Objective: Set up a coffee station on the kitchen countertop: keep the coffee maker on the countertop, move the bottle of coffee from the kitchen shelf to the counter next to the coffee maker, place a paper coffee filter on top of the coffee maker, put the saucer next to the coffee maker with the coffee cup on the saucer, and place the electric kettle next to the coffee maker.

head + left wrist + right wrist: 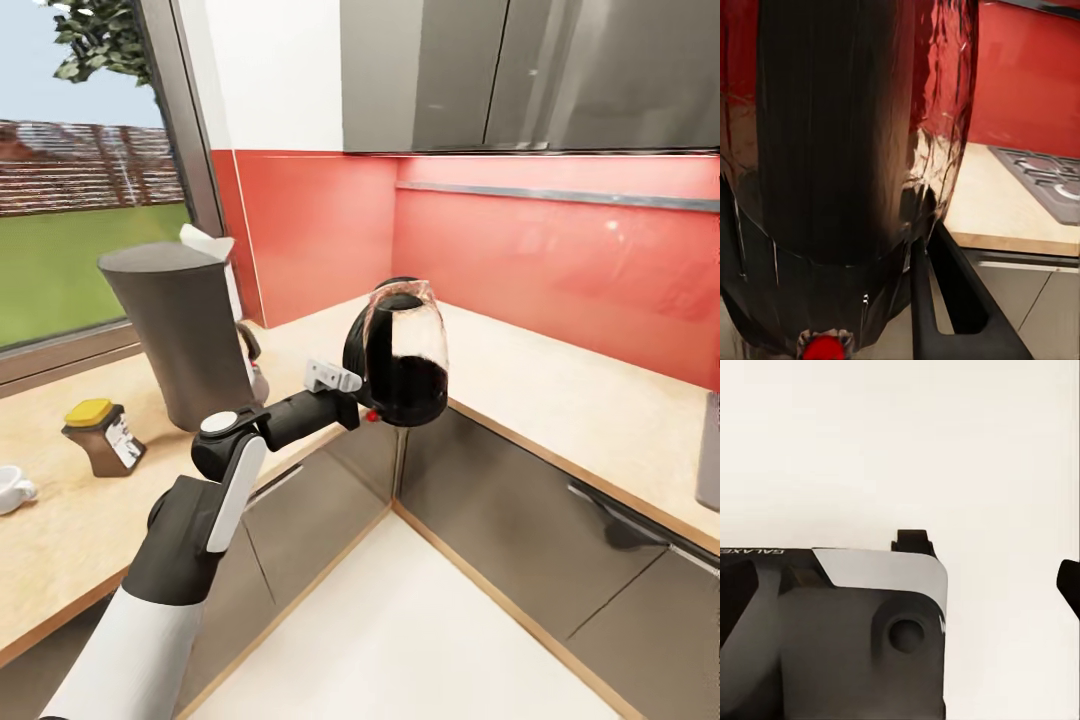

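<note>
Black and glossy, the electric kettle (405,355) hangs in the air off the front edge of the table (560,400), near the inner corner where the two runs of the L-shaped top meet. It is upright, its base clear of the surface, over the cabinet fronts below. The left gripper (362,383) is at the kettle's handle side, arm stretched forward from lower left in the head view. Left jaws: closed on the kettle's handle, judging by the kettle being carried off the surface; the contact itself is hidden behind the kettle body. In the left wrist view the kettle (847,150) is very close, dark body with a reflective clear upper part and a small red dot at its base; one black finger (960,300) runs alongside it.

On the left run of the table: coffee maker (185,335), tall, dark grey, standing near the window (80,180). A white paper filter (205,240) shows at its top rear edge; cannot tell if it rests on top or just behind. Coffee bottle (100,437), brown with yellow lid, stands toward the front edge, beside the coffee maker but apart from it. White cup (14,490) sits further along, partly cut off by the picture's border.

Right gripper (994,562): in the right wrist view two dark fingertips stand well apart against the pale floor and the robot's own dark-and-grey base, nothing between them. Right jaws wide open, empty.

Stove top (1042,180) shows on the table beyond the kettle in the left wrist view.
</note>
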